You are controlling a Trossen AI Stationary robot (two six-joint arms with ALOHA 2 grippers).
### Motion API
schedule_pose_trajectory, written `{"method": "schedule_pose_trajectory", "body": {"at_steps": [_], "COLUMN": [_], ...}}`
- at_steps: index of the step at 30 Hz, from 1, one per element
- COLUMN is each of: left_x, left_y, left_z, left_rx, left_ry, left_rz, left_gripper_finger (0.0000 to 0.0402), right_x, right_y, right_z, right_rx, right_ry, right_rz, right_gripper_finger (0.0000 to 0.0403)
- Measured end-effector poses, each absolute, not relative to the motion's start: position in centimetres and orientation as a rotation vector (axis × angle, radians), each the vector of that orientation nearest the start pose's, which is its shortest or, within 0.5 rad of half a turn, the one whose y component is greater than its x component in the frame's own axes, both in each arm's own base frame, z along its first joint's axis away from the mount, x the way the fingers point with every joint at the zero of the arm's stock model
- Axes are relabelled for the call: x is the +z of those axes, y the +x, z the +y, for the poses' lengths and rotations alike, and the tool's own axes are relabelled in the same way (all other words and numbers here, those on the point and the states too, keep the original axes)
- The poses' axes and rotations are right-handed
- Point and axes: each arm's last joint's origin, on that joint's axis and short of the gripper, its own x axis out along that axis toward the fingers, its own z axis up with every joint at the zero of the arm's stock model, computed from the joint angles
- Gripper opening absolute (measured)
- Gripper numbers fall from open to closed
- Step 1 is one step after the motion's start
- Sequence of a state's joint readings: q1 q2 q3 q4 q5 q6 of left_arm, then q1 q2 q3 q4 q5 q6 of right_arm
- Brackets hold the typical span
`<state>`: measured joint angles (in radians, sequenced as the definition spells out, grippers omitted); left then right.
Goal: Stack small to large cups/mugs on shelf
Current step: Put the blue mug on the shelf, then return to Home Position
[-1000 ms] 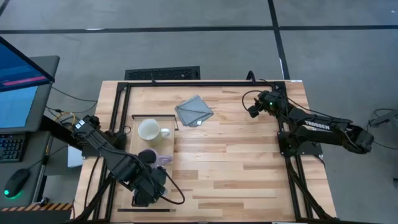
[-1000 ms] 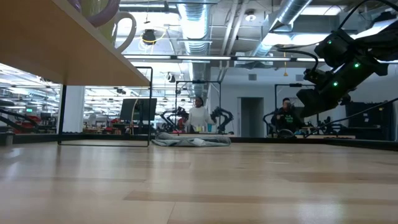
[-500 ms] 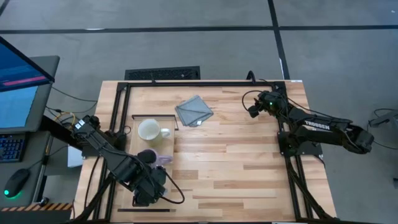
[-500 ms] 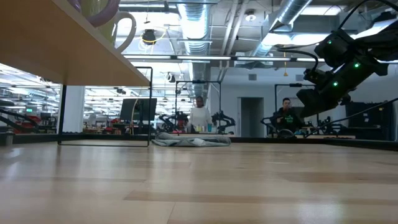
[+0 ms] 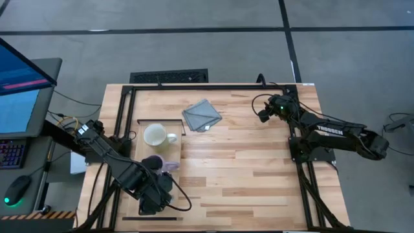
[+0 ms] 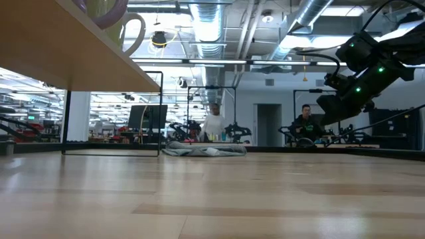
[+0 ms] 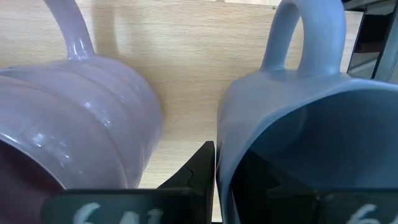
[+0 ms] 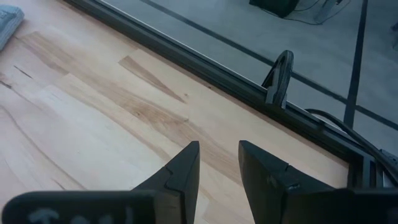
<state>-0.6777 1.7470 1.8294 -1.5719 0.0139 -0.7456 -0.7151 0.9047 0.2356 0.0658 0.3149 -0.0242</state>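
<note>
Two mugs, purple mug [image 7: 74,118] beside grey-blue mug [image 7: 298,124], left-wrist view.

A grey floor [image 5: 213,45] crossed by dark seams [image 5: 194,29] is seen around the plank table [image 5: 246,162]. A lit monitor [image 5: 16,84], keyboard [image 5: 8,152] and mouse [image 5: 17,189] are placed beside it. Beyond the table, silver ceiling ducts [image 6: 212,20], a hanging lamp [image 6: 159,38] and possibly two people [image 6: 214,123] are shown.
</note>
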Motion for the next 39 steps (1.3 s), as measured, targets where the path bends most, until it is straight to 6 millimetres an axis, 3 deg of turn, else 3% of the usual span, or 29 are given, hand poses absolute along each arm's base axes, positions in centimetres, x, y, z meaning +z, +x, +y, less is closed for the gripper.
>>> {"method": "schedule_pose_trajectory", "body": {"at_steps": [15,29,39], "left_x": [34.7,34.8,35.15], "left_y": [24.38,24.34,24.11], "left_z": [-19.69,-19.75,-19.63], "left_rx": [0.003,0.001,-0.031], "left_ry": [-0.109,-0.145,-0.148], "left_rz": [1.521,1.536,1.537], "left_gripper_finger": [0.004,0.017,0.0189], "right_x": [15.21,15.21,15.21], "right_y": [11.85,11.85,11.86], "right_z": [-11.48,-11.47,-11.47], "right_rx": [-0.989,-0.988,-0.988], "right_ry": [0.104,0.104,0.104], "right_rz": [0.63,0.629,0.629], "right_gripper_finger": [0.0134,0.0134,0.0134]}}
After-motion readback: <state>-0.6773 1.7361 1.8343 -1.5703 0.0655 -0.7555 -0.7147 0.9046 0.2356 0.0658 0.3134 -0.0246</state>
